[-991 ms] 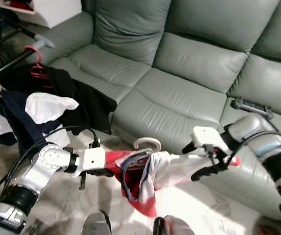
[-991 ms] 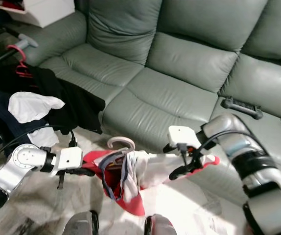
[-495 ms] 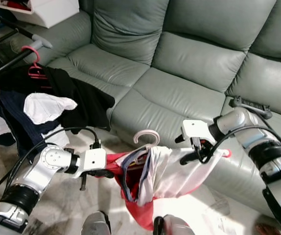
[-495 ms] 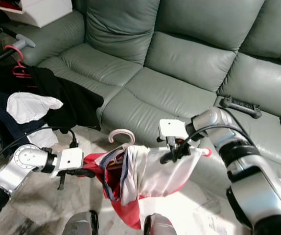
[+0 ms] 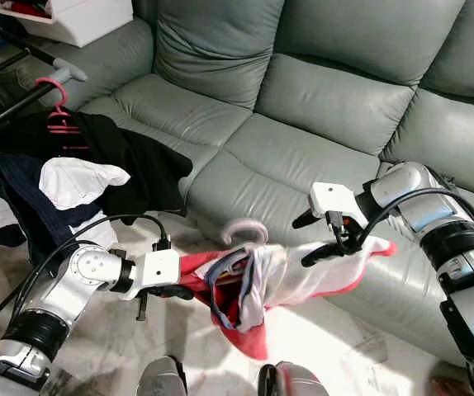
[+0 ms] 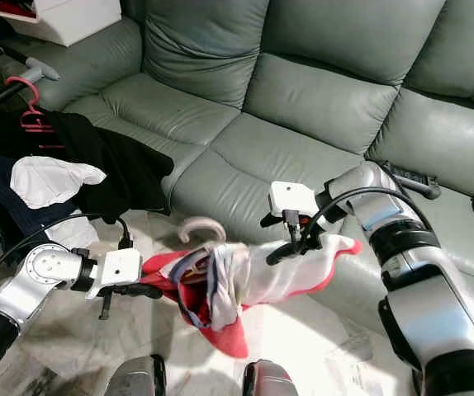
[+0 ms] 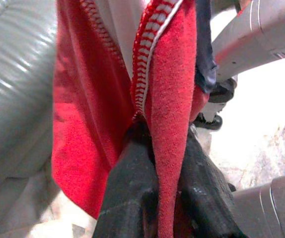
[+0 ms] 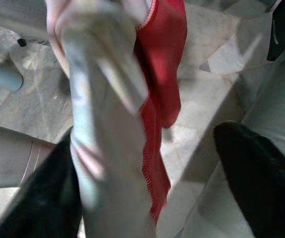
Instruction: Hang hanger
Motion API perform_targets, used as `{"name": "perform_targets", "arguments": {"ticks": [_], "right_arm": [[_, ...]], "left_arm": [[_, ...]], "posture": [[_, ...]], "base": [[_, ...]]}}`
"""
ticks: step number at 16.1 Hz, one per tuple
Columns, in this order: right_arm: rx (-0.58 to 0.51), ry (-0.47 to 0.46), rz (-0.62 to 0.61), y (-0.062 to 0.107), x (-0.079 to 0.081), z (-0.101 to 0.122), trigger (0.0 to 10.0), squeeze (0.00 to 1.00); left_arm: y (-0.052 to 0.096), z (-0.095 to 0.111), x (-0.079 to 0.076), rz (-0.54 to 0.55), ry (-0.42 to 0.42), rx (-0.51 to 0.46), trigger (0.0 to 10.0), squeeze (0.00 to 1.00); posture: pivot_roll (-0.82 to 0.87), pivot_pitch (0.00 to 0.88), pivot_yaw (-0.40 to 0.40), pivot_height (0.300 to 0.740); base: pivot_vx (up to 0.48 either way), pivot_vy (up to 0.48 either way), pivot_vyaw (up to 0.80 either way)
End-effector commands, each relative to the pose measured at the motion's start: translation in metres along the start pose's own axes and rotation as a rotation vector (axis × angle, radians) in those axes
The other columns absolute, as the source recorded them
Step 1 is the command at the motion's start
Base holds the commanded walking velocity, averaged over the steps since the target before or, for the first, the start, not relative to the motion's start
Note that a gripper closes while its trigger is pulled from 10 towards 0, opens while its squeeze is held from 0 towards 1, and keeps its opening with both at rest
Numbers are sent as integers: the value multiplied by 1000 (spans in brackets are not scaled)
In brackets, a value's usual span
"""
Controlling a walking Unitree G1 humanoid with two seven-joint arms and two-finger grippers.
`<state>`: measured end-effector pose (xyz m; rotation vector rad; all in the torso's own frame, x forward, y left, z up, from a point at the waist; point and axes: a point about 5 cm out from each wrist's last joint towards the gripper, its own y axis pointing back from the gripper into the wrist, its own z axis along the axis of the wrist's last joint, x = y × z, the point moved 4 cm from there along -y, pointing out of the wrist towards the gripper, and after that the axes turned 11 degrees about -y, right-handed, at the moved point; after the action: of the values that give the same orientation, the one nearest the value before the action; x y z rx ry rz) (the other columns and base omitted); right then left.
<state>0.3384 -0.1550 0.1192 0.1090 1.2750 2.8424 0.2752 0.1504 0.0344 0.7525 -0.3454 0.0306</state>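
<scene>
In front of the grey sofa (image 5: 319, 91), the left gripper (image 7: 152, 198) pinches the red garment (image 5: 237, 318) on its pink hanger (image 5: 244, 233). The right gripper (image 5: 324, 239), jaws wide, props the far end, apparently keeping it level for hanging.

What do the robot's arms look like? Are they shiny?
Yes, shiny silver metal tubes with black bands at the joints. A white box sits at each wrist, and loose black cables loop along both arms. The left gripper and the right gripper each have two long black fingers.
</scene>
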Motion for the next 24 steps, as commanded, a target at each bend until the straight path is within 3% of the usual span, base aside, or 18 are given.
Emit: {"name": "perform_targets", "arguments": {"ticks": [1, 2, 3, 13, 14, 15, 16, 19, 24], "right_arm": [[-4, 23, -17, 11, -4, 6, 10000, 0], [-1, 17, -11, 11, -4, 5, 10000, 0], [10, 12, 3, 12, -3, 5, 0, 0], [11, -51, 129, -3, 13, -6, 0, 0], [18, -57, 146, -7, 17, -10, 824, 0], [23, -57, 154, -9, 19, -12, 627, 0], [26, -58, 159, -10, 20, -13, 1843, 0], [45, -60, 153, -12, 20, -17, 0, 0], [43, -67, 128, -11, 17, -17, 0, 0]], "left_arm": [[-1, 3, 1, -11, -26, -6, 0, 0], [-1, 3, 2, -10, -27, -6, 0, 0], [-1, 2, 2, -12, -28, -6, 0, 0], [-3, 4, 6, 1, -31, -8, 0, 0], [-3, 4, 7, 3, -31, -8, 0, 0], [-3, 5, 7, 4, -31, -9, 0, 0], [-3, 5, 6, 3, -30, -10, 0, 0], [-3, 4, 6, 2, -28, -10, 0, 0], [-3, 4, 6, 3, -26, -8, 0, 0]], "posture": [[-62, 105, -17, 740], [-62, 105, -17, 740], [-61, 103, -16, 740], [-60, 97, -25, 740], [-60, 97, -25, 740], [-60, 97, -26, 740], [-60, 97, -26, 740], [-59, 96, -27, 740], [-60, 97, -26, 740]], "base": [[0, 0, 0], [0, 0, 0], [0, 0, 0], [0, 0, 0], [0, 0, 0], [0, 0, 0], [0, 0, 0], [0, 0, 0], [0, 0, 0]]}}
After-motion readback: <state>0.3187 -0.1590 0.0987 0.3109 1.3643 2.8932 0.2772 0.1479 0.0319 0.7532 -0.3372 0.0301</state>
